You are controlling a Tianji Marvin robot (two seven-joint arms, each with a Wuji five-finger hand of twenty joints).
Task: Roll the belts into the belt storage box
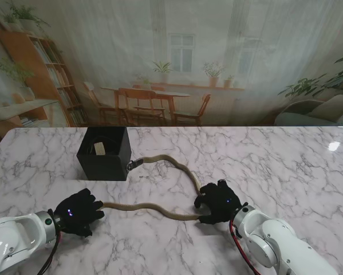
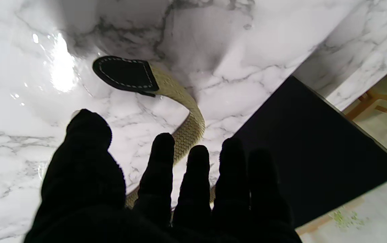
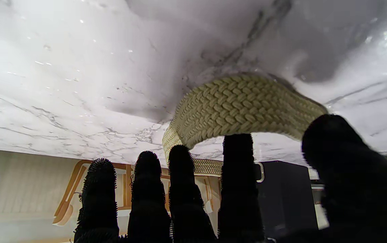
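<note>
A tan woven belt (image 1: 160,207) snakes across the marble table. Its metal buckle (image 1: 133,165) lies by the right side of the black storage box (image 1: 105,153). From there the belt curves right, bends at my right hand (image 1: 217,201), and runs back left to my left hand (image 1: 79,212). My right hand is open, and the belt's bend (image 3: 240,108) arches between its thumb and fingers. My left hand (image 2: 166,195) hovers open over the belt's other end. That end's black leather tip (image 2: 126,74) lies flat on the table past the fingertips.
Something dark with a pale tag (image 1: 99,149) sits inside the box. The marble table (image 1: 286,166) stretches out to the right. Its far edge runs just behind the box, with a printed room backdrop beyond it.
</note>
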